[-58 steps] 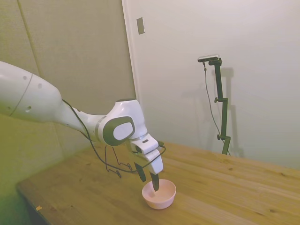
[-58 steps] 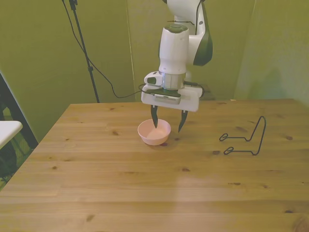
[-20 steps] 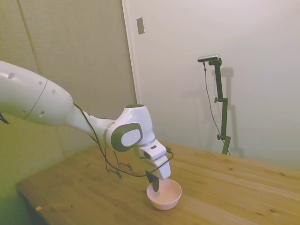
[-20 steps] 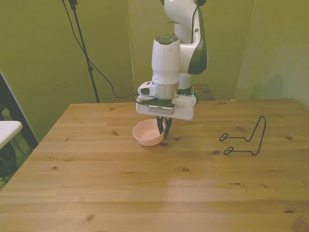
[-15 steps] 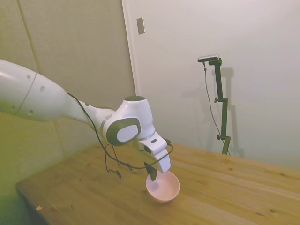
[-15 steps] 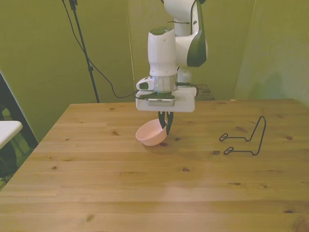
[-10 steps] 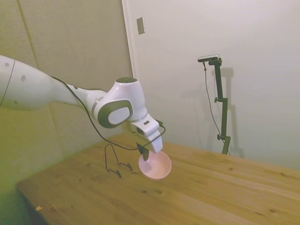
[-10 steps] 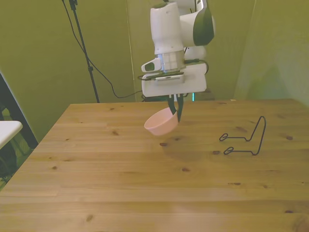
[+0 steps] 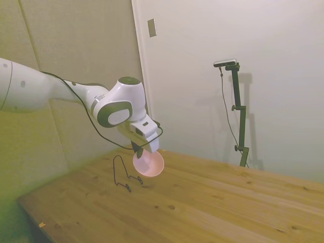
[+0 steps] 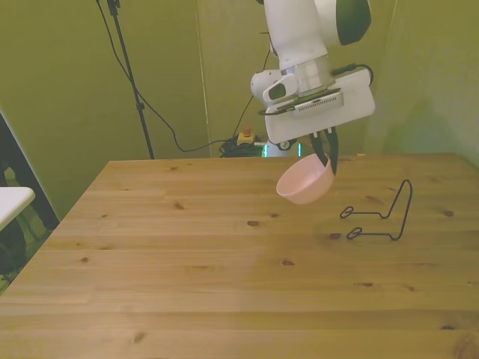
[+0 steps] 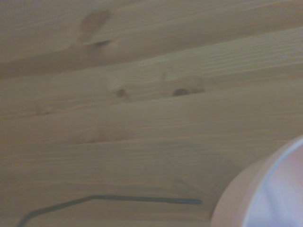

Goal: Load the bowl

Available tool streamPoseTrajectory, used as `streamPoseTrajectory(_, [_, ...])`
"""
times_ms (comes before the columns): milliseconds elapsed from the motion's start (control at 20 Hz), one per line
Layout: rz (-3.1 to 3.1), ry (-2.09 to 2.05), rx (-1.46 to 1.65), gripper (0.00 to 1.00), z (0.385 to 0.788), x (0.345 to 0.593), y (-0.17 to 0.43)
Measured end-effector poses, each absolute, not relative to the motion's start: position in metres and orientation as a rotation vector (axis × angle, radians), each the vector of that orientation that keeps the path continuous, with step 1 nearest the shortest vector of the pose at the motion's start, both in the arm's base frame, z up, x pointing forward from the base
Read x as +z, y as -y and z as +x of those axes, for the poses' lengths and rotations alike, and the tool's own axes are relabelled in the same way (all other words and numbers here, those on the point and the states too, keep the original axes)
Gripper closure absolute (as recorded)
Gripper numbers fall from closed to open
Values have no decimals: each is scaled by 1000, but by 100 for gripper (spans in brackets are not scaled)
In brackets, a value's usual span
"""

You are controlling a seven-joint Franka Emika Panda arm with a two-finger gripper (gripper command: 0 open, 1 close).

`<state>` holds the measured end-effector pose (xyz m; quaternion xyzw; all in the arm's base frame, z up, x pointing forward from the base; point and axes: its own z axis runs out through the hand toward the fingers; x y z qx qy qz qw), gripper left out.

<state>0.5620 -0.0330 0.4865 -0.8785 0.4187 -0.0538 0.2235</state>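
One pale-pink bowl (image 10: 304, 182) hangs in the air above the surface (image 10: 224, 284), tilted, with no contact with the wood below it. Its smooth, plain side carries no label, brand or writing. The hand (image 10: 325, 155) holds it by the rim: two dark fingers (image 10: 331, 158) are pinched together on the edge at the front view's right side of the bowl, one inside and one outside. In the side view the bowl (image 9: 148, 163) tips its opening partly toward the camera, hanging just under the hand (image 9: 137, 150).

A thin black wire rack (image 10: 380, 213) stands on the surface near the front view's right edge, apart from the bowl and lower than it. In the side view the rack (image 9: 121, 173) stands on the wood just beside the bowl and nearer the arm's side of the picture.

Close up, the wrist view shows the bowl's (image 11: 265, 194) pale rim filling one corner, blurred wood grain with dark knots, and one thin wire of the rack (image 11: 109, 201).

No readable writing appears on the white arm (image 10: 303, 37) or anywhere else in view.
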Motion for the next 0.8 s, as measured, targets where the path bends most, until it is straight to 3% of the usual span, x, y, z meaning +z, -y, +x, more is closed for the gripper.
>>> streamPoseTrajectory(400, [-2196, -1023, -30, 100, 571, 454, -14])
streamPoseTrajectory(800, [-2092, -881, 53, 100, 571, 432, -21])
